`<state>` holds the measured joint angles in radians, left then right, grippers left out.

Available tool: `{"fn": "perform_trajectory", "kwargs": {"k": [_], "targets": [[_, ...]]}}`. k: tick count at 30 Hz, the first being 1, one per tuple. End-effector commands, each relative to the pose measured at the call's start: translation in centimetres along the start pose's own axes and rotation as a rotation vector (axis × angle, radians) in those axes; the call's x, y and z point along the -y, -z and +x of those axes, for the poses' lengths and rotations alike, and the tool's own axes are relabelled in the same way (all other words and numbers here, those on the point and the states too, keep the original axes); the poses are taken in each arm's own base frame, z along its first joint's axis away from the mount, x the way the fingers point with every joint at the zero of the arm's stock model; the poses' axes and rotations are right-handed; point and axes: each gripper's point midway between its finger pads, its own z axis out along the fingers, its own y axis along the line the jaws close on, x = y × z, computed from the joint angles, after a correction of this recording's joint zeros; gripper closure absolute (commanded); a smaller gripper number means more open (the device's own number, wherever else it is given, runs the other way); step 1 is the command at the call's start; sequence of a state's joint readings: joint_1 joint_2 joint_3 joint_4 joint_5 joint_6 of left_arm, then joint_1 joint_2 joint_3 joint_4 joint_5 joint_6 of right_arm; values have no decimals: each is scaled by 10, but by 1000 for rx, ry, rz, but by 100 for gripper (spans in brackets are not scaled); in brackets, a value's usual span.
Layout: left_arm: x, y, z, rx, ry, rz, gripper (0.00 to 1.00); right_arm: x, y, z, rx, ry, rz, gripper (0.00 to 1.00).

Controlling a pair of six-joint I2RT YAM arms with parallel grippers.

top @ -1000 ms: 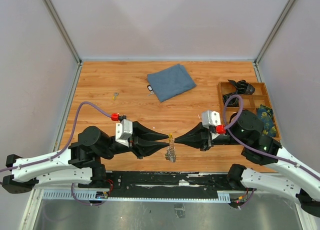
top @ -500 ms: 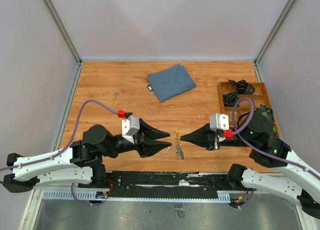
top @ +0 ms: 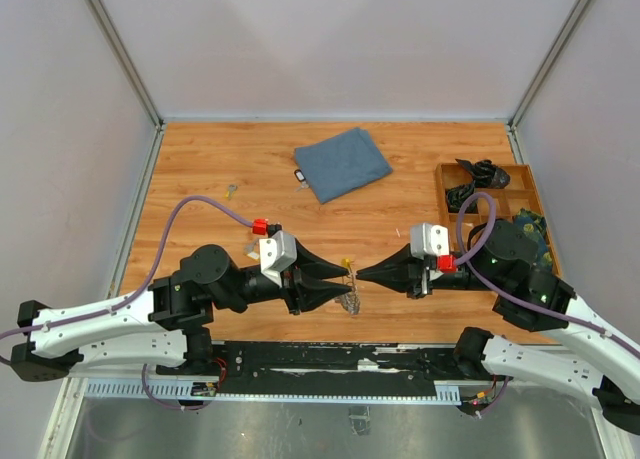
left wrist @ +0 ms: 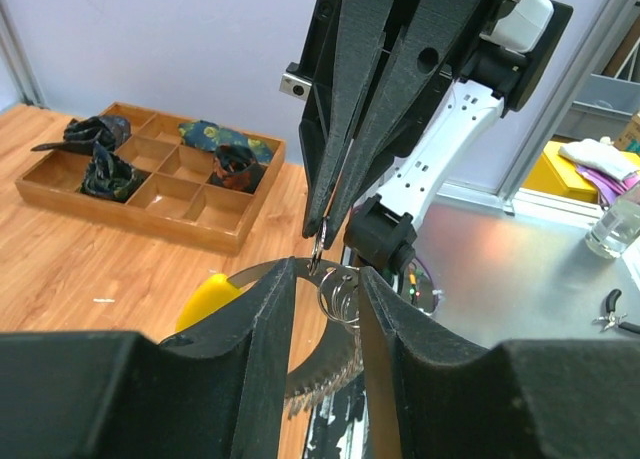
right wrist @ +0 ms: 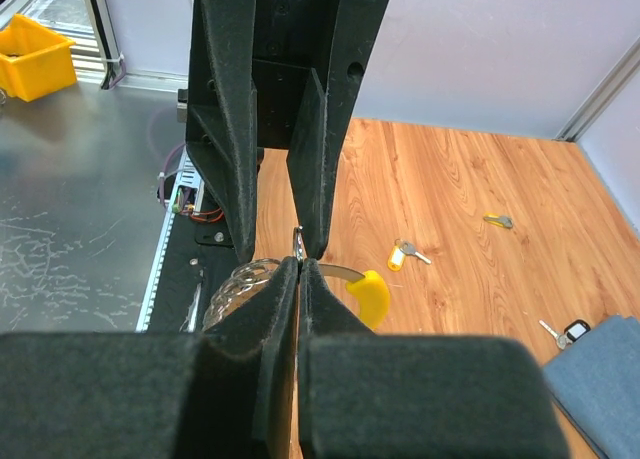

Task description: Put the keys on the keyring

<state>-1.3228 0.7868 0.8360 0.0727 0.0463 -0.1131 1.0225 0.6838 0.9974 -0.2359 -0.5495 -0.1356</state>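
Observation:
The keyring [top: 347, 301], a ridged grey metal loop with a yellow piece [left wrist: 208, 299] on it, hangs between the two arms near the table's front edge. My right gripper [top: 360, 273] is shut, its tips [right wrist: 301, 264] pinching a thin metal part of the keyring [right wrist: 232, 284]. My left gripper [top: 349, 285] stands open, its fingers on either side of the keyring's band [left wrist: 320, 364] and small rings, opposite the right gripper [left wrist: 318, 241]. Loose keys lie on the wood: a yellow-tagged one [right wrist: 403, 252], a small one [top: 231, 190] and a black-headed one [top: 299, 176].
A folded blue cloth [top: 343, 163] lies at the back middle. A wooden compartment tray [top: 505, 166] with dark and patterned bundles sits at the right edge. The black rail with the arm bases runs along the near edge.
My left arm has pushed right until its fingers flank the keyring, and its jaws stand a little wider. The right gripper shifted right, then back left, staying shut on the keyring.

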Motion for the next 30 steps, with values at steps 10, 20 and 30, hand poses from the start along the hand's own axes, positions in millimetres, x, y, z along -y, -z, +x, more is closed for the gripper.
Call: {"fn": "perform_trajectory", "kwargs": {"k": [10,20,30], "targets": [[2,3,-30,84,-22,0,72,-3,2,-22,72,33,-23,100],[1,1,-29,81,-20,-3,76,-7,2,-23,76,30,-46,100],[2,-2,-32,81,-25,5,84,-10,2,-23,75,23,-60,100]]}}
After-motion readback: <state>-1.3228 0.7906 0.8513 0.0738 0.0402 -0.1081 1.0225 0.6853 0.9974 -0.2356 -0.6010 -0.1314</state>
